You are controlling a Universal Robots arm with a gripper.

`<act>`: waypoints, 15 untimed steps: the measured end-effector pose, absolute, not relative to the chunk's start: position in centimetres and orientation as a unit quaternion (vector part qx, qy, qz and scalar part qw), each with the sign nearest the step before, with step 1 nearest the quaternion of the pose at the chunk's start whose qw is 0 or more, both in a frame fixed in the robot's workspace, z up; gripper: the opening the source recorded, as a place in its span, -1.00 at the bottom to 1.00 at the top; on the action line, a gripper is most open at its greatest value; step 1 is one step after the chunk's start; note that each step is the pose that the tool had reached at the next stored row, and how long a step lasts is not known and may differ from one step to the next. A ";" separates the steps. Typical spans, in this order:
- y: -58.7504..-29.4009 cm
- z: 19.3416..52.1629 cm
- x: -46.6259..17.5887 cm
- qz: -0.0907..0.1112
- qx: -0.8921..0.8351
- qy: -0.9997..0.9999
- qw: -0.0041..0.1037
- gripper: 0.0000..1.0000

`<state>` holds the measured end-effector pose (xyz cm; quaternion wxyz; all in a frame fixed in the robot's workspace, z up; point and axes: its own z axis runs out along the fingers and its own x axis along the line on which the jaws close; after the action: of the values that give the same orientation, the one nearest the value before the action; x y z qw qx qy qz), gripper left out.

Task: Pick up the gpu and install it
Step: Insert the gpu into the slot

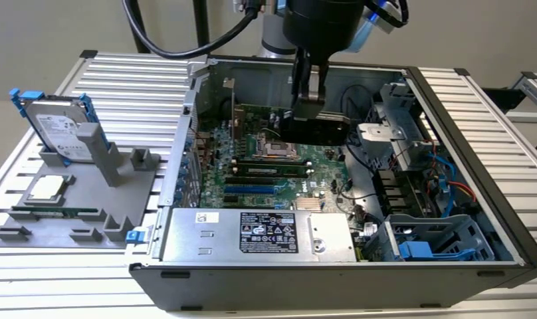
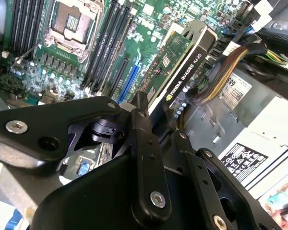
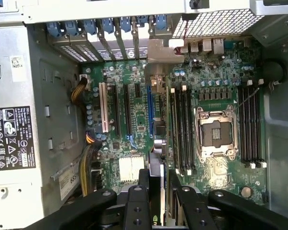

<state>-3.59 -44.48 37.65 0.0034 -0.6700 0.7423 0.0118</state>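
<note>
Above the motherboard inside the open case, the gripper is clamped on the gpu, lifted but not yet seated in a slot.

counter: ribbed silver slats | on it: open computer case toward the exterior view's right | grey parts tray toward the left

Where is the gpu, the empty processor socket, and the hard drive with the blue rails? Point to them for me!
gpu (image 2: pixel 182 62): second wrist view, on its green board face.
processor socket (image 3: pixel 215 132): first wrist view, on the open middle of the socket.
hard drive (image 1: pixel 60 129): exterior view, on its silver labelled face.
</note>
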 end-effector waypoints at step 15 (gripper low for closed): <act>-44.1 37.1 -3.6 0.011 -0.671 0.741 0.003 -1.00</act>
<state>-3.62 -44.13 37.12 0.0033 -0.6714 0.7410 0.0113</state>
